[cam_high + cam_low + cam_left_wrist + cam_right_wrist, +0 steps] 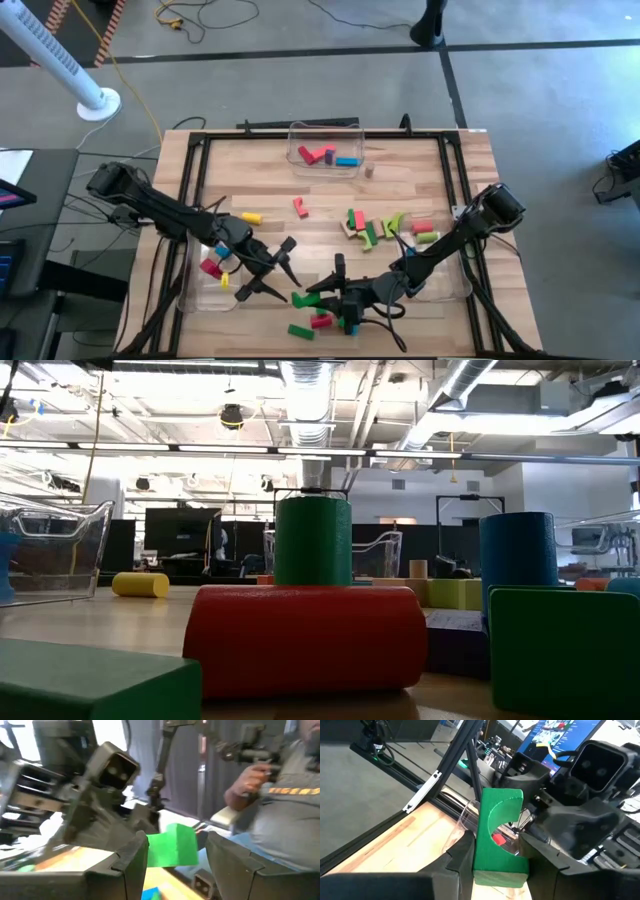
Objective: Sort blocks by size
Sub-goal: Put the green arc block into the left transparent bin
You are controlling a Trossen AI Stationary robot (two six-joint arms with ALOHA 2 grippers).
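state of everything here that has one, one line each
green arch block: upright between the right gripper's fingers, held
right gripper: shut on the green arch block, high over the table's near edge
left gripper: fingers open, a green block showing in the gap beyond them
red cylinder: lying on its side
green cylinder: standing upright
far bin: upright, holds a few blocks

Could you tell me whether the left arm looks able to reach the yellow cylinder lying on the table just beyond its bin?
Probably yes. The yellow cylinder lies alone on bare wood beside the left arm, nothing around it, and the left pincer stands open and empty nearby.
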